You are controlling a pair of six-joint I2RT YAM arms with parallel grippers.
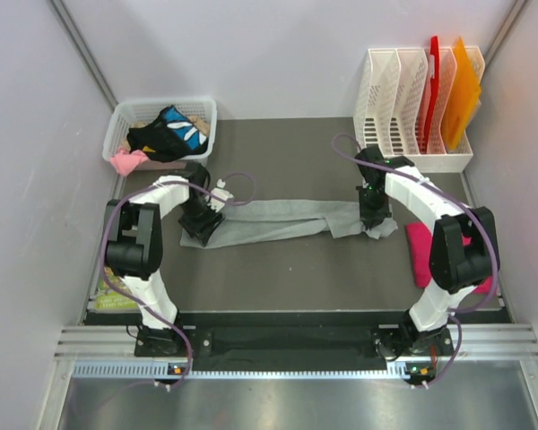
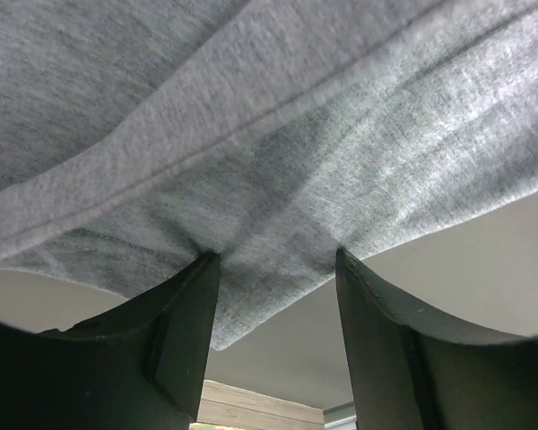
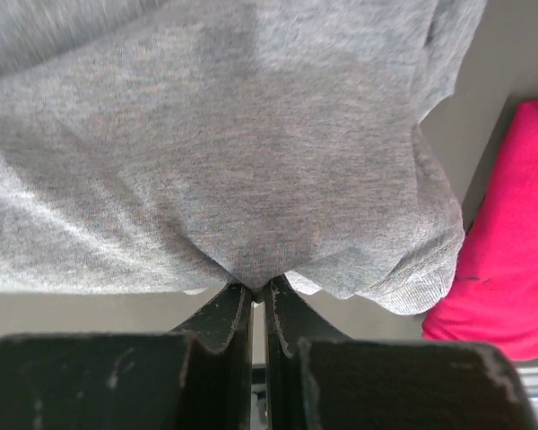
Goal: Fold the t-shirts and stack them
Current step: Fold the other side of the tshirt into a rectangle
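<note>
- Black fingers of the left gripper (image 2: 273, 260) fill the bottom of its wrist view. The jaws stand well apart, with a corner of the grey shirt (image 1: 287, 219) hanging between them; the cloth puckers at each tip, but nothing looks pinched.
- On the right wrist view the right gripper (image 3: 260, 287) has its jaws all but closed, with a bunch of grey cloth nipped at the tips.
- From above, the grey shirt lies as a long narrow band across the middle of the table (image 1: 287, 287), running from 9 o'clock to 3 o'clock between the two grippers.
- The pink shirt (image 1: 419, 251) lies folded at 4 o'clock, just beside the grey shirt's bunched right end and partly under the right arm.
- I judge the step to be folding the grey band. The left jaws should close on the hem before any lift. Both ends should then rise together with even tension so the band does not sag or twist.
- The right end should stay off the pink shirt so the finished fold is not dragged.
- No brand, label or writing can be read on either shirt. The dark cloth in the basket (image 1: 161, 103) at 11 o'clock has blue and white patches, too small to read.
</note>
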